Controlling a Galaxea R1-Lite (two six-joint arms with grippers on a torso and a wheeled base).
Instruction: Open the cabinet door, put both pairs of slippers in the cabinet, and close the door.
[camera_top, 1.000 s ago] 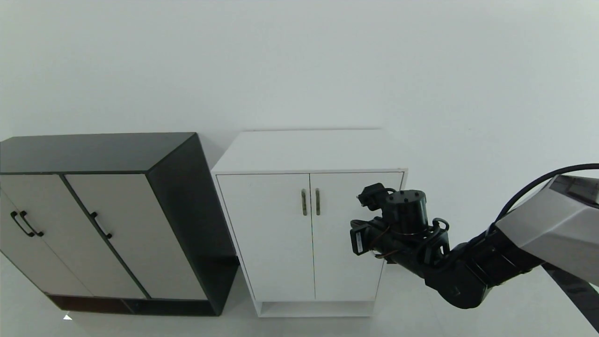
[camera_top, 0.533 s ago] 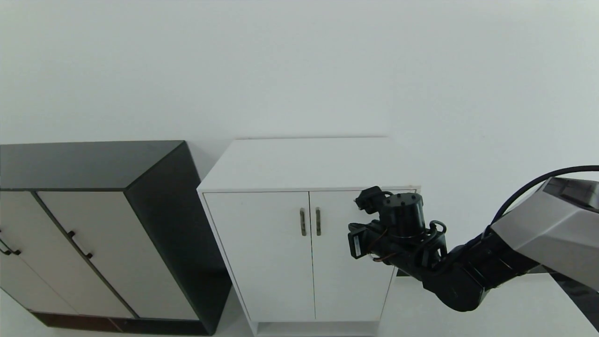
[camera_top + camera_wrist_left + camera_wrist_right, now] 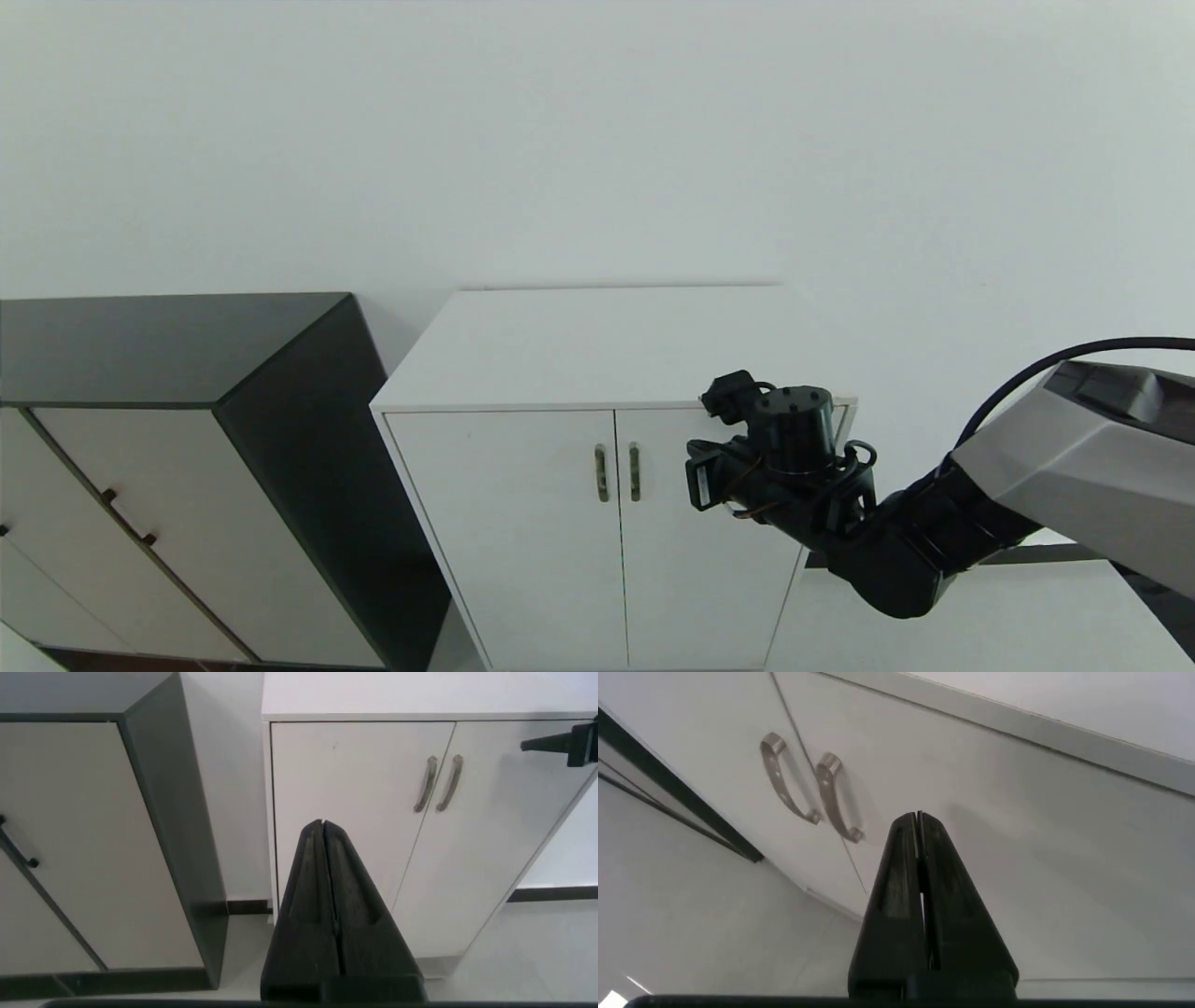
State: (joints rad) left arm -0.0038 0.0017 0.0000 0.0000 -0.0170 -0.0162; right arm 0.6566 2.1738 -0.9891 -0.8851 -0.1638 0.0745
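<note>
The white cabinet (image 3: 523, 532) stands against the wall with both doors closed. Its two metal handles (image 3: 616, 472) sit side by side at the middle seam. My right arm's wrist (image 3: 784, 457) hangs in front of the right door, to the right of the handles. In the right wrist view my right gripper (image 3: 920, 818) is shut and holds nothing, a short way from the handles (image 3: 811, 791) and not touching them. My left gripper (image 3: 323, 823) is shut and empty too, farther back, facing the left door (image 3: 355, 812).
A dark cabinet (image 3: 280, 439) with beige doors and black handles stands close to the left of the white one. A plain white wall is behind both. Pale floor (image 3: 523, 933) lies in front, with a dark skirting strip (image 3: 1046, 554) at the right.
The whole head view has shifted: both cabinets look nearer and lower in the picture, so the camera has moved. My right wrist stays in front of the right door.
</note>
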